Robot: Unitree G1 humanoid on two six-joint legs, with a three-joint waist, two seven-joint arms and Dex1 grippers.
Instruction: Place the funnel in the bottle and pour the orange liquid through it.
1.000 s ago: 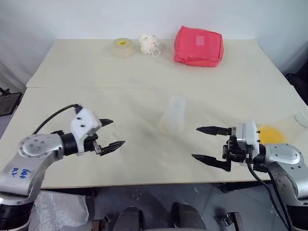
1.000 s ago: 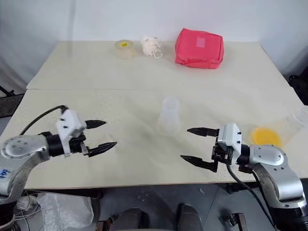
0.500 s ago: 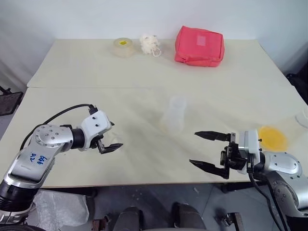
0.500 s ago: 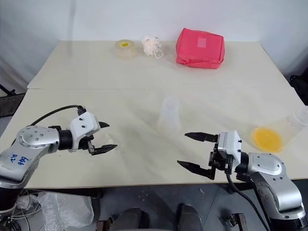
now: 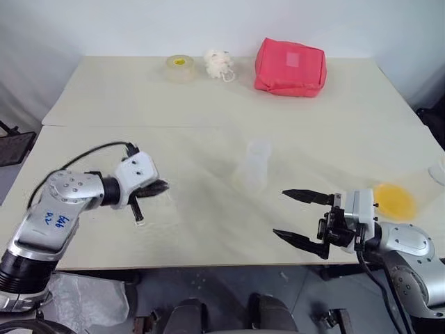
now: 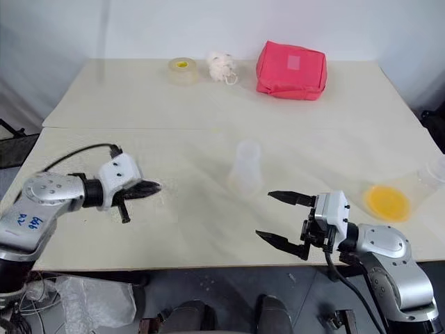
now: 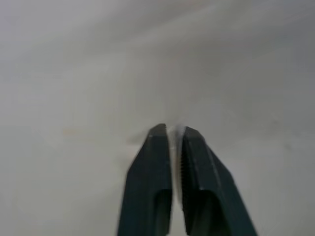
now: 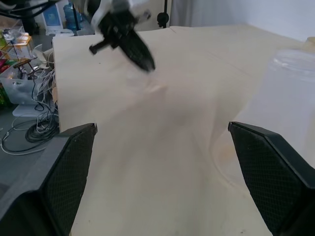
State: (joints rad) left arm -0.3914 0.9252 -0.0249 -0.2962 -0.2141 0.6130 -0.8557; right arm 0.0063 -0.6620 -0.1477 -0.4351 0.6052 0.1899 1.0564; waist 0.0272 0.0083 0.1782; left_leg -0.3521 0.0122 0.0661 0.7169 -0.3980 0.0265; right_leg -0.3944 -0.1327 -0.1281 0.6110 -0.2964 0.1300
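My left gripper [image 5: 163, 186] is low over the table at the left, shut. In the left wrist view a thin pale edge shows pinched between its fingertips [image 7: 158, 135]. That edge belongs to the clear funnel [image 6: 164, 188], which is only a faint shape on the table at the tips. The whitish bottle [image 5: 256, 165] stands upright mid-table, apart from both grippers. The orange liquid [image 5: 394, 200] sits in a clear container near the right table edge. My right gripper [image 5: 279, 213] hovers open and empty at the front, between bottle and liquid, pointing left.
A red pouch [image 5: 289, 67], a white fluffy ball [image 5: 217, 64] and a yellow-centred tape roll [image 5: 179, 67] lie along the far edge. The clear rim of the orange liquid's container is at the right edge. A seam [image 5: 139, 126] crosses the table.
My left gripper has gone from wide open to shut and has shifted slightly forward over the table. The right gripper has stayed open in about the same spot.
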